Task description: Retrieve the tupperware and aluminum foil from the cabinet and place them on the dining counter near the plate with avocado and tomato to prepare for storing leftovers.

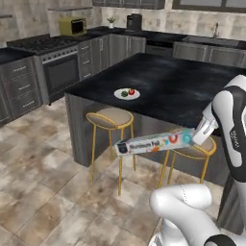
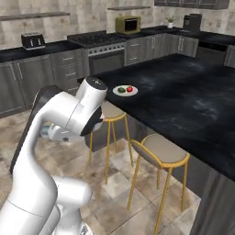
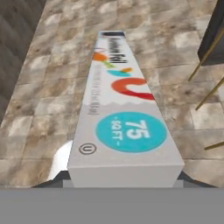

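Foil in transit toward the island

Aluminum foil [image 1: 153,143] is riding level above the floor, its end clamped in the hand [image 1: 196,136]. Placing beside the plate [image 1: 127,93] on the surface [image 1: 182,86] is pending; so, apparently, is the tupperware.

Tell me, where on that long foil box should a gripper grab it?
Judging by its shape, across the narrow width. The aluminum foil is long and slim, so fingers span only its short sides. The gripper holds it at one end, leaving the box jutting out sideways; nearer the middle would probably balance better.
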